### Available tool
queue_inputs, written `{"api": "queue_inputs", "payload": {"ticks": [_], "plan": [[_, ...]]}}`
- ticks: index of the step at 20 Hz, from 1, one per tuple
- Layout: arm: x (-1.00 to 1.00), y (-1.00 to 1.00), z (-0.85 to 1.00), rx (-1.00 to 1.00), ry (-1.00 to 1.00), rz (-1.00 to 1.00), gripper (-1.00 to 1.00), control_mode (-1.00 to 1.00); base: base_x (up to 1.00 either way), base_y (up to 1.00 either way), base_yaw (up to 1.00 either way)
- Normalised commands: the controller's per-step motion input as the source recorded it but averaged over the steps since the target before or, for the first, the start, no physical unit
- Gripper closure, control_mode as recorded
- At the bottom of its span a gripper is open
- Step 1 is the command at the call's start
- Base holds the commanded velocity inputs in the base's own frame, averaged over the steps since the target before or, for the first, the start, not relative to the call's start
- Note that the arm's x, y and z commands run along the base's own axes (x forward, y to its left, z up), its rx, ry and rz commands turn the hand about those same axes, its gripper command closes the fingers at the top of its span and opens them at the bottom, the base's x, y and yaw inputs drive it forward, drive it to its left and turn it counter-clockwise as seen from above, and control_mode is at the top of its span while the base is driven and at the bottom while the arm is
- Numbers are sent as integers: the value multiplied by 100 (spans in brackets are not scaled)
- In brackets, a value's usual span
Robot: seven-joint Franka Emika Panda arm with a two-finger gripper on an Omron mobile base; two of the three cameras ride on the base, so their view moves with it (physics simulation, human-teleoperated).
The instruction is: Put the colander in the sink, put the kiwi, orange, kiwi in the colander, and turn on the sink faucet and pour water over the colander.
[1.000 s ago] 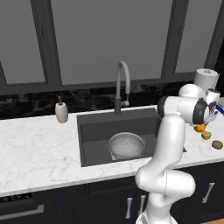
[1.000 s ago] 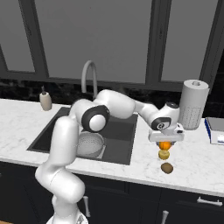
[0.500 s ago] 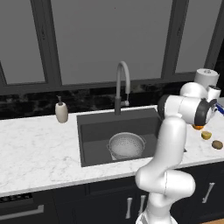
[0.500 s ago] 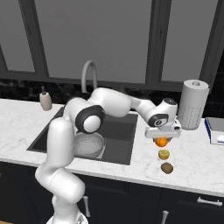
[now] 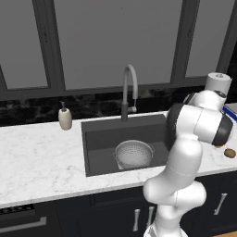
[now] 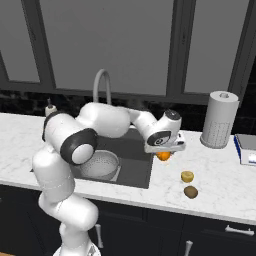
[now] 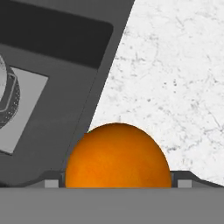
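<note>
Left base view: colander (image 5: 134, 153) sits upright in the sink (image 5: 99, 143), on the basin floor below the faucet (image 5: 129, 90). Soap pump bottle (image 5: 65, 117) on the marble counter (image 5: 41, 157) left of the basin. Arm's elbow blocks the right side of the counter; one brown kiwi (image 5: 230, 152) shows past it at the right edge, paper towel roll (image 5: 218, 82) behind.

Right base view: gripper (image 6: 164, 153) points down over the counter (image 6: 220, 182) just beside the sink's (image 6: 135, 165) right rim, with the orange (image 6: 163, 155) between its fingers, clear of the marble. Two small fruits lie on the counter to the right, well apart from the gripper: a yellowish one (image 6: 187, 176) and a brown kiwi (image 6: 190, 192) just in front of it. Colander (image 6: 100, 164) in the basin, faucet (image 6: 102, 86) behind, towel roll (image 6: 220, 119) at right.

Hand view: orange (image 7: 117, 156) sits between the finger tips (image 7: 51, 182), jaws wide and clamped on it. Below: marble (image 7: 175, 74) on the right, sink (image 7: 65, 87) on the left, colander (image 7: 8, 97) edge at far left.
</note>
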Motion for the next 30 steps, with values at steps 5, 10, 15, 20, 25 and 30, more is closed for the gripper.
{"api": "queue_inputs", "payload": {"ticks": [5, 10, 15, 20, 25, 30], "plan": [[-4, 98, 0, 0, -3, 0, 100, -100, 0, 0, 0], [2, 80, 0, 3, -1, 0, 100, -100, 0, 0, 0], [1, 74, 0, 3, -2, 0, 100, -100, 0, 0, 0], [0, 65, -1, 0, -5, -4, 100, -100, 0, 0, 0], [0, 61, -14, 0, -13, -12, 100, -100, 0, 0, 0], [0, 52, -20, 0, -7, -12, 100, -100, 0, 0, 0]]}}
